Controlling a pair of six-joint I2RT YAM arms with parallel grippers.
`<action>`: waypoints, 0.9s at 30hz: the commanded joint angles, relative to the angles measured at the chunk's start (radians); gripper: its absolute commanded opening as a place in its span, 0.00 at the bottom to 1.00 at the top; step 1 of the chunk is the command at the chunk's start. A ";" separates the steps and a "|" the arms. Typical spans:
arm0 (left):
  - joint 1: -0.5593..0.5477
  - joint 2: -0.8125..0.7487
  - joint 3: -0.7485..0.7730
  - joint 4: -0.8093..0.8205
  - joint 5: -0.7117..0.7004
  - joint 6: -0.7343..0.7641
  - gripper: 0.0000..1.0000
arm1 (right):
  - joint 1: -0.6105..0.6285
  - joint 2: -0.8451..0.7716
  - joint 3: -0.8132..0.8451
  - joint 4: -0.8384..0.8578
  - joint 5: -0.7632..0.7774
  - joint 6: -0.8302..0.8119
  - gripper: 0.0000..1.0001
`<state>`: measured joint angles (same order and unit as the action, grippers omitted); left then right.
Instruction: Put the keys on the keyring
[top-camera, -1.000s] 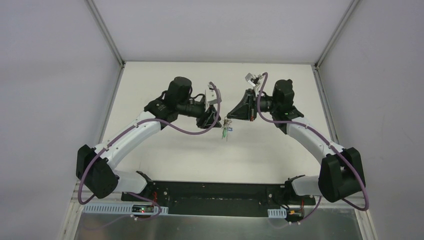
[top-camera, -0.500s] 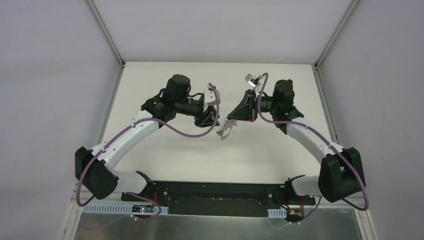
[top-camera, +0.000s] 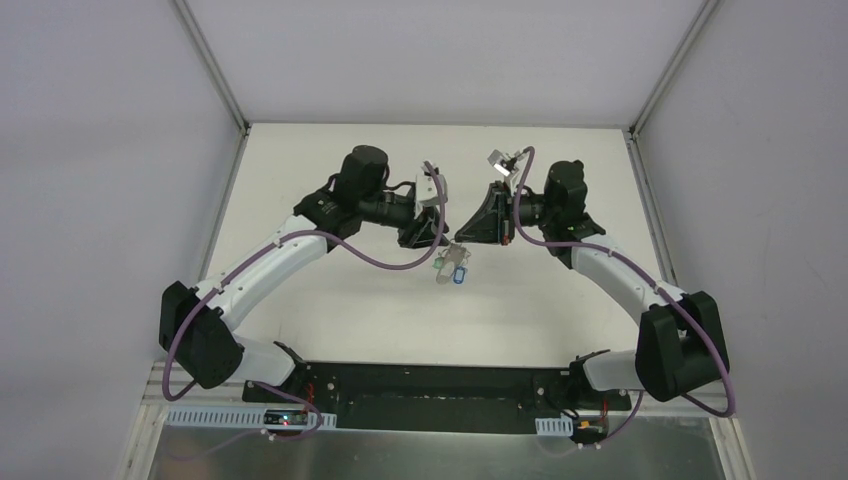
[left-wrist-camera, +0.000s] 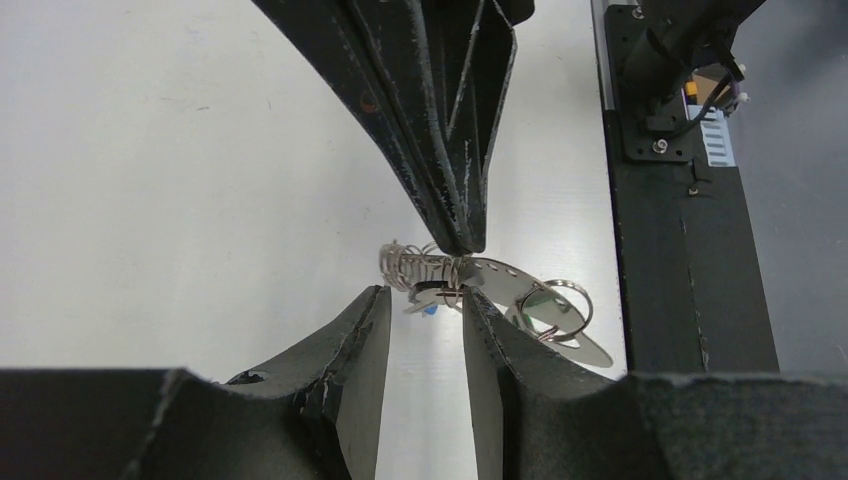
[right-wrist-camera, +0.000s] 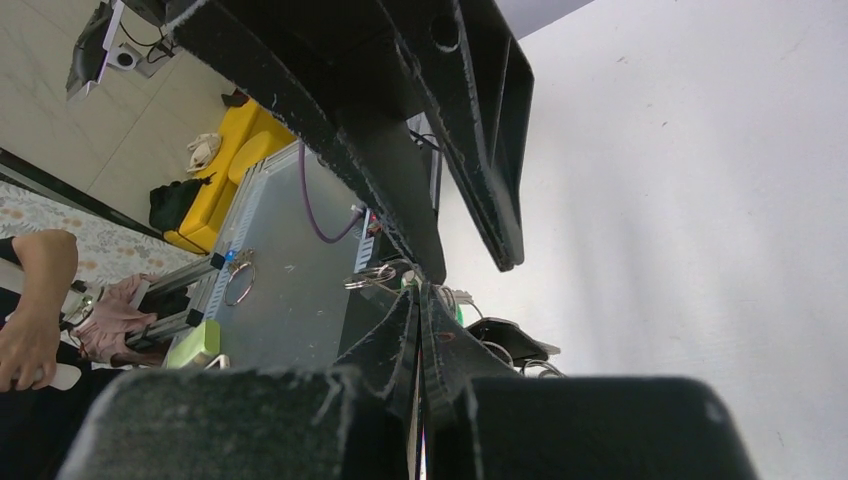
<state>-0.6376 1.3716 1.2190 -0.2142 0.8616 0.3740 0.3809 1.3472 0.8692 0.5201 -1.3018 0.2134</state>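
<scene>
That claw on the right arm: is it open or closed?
Closed. In the left wrist view the right gripper has its two fingers meeting at the tips, pinching the silvery wire rings of the keyring.

A matte white rectangular tabletop (top-camera: 330, 300) sits inside a booth of plain pale grey wall panels (top-camera: 100, 200), joined at the back corners by slim silver aluminium posts (top-camera: 212, 70), under soft, even light that leaves only faint shadows. Along the near edge lie a flat black mounting plate (top-camera: 430, 385), a white slotted plastic cable duct (top-camera: 215, 417) and a brushed silver metal sheet (top-camera: 400, 455). Beyond the booth, the right wrist view shows a beige tiled floor (right-wrist-camera: 50, 50), a strip of speckled patterned flooring (right-wrist-camera: 40, 205) and a bright yellow boxy piece of furniture (right-wrist-camera: 215, 185)
</scene>
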 joint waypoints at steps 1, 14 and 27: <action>-0.027 0.001 -0.016 0.040 0.066 -0.002 0.33 | -0.001 0.001 0.001 0.102 -0.037 0.047 0.00; -0.040 0.016 -0.025 0.078 0.113 -0.044 0.21 | -0.001 0.001 -0.002 0.107 -0.033 0.050 0.00; -0.040 0.020 0.005 0.026 0.064 -0.060 0.00 | -0.011 -0.010 -0.014 0.106 -0.026 0.034 0.00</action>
<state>-0.6685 1.4010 1.1976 -0.1631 0.9340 0.3111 0.3805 1.3533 0.8684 0.5571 -1.3128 0.2535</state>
